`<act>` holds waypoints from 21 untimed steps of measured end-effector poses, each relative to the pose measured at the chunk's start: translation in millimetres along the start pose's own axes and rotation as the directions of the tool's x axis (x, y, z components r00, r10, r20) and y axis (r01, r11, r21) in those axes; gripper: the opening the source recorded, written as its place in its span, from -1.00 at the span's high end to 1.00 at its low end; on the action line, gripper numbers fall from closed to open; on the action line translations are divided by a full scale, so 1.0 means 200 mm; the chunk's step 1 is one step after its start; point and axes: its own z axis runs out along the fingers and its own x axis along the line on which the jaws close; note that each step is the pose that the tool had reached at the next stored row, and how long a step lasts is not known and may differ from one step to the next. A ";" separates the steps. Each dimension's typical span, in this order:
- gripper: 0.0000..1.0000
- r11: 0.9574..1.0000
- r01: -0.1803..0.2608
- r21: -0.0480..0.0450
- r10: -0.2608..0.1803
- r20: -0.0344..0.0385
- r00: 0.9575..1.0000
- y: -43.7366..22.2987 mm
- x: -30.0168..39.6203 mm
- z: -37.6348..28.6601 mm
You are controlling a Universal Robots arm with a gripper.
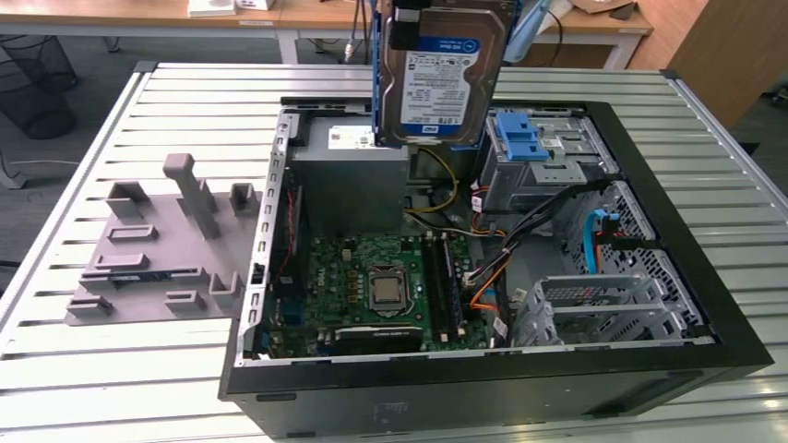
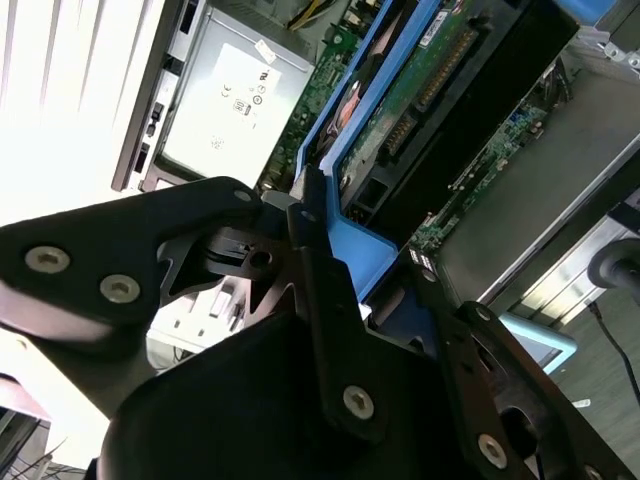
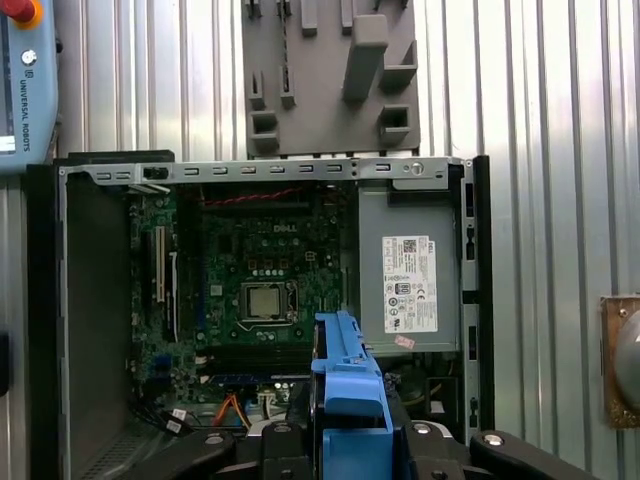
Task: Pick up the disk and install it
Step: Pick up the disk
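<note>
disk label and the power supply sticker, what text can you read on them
Label on the disk, white and blue: rows of print, too small to read.
White sticker on the power supply, in the first wrist view: print and symbols, too blurred to read.
Nothing on either can be quoted with confidence.

Open from above over the motherboard (image 1: 376, 277), beside the grey power-supply box (image 1: 351, 171). Blocked above that box by the hanging disk (image 1: 441, 74). Crowded at the exterior view's right by cables (image 1: 532, 221), a blue-latched bay (image 1: 523, 138) and a metal cage (image 1: 603, 300). Free over the slatted table (image 1: 714, 157), save a grey fixture (image 1: 161, 240) at the exterior view's left.
</note>
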 end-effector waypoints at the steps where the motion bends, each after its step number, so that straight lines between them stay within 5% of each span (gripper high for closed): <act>1: 0.27 1.000 0.000 0.000 0.000 0.000 1.000 0.000 0.008 0.000; 8: 0.27 1.000 0.000 0.000 0.000 0.000 1.000 -0.004 0.070 0.000; 15: 0.27 1.000 0.000 0.000 0.000 0.000 1.000 -0.061 0.076 0.000; 21: 0.27 1.000 0.000 0.000 0.000 0.000 1.000 -0.064 0.076 0.001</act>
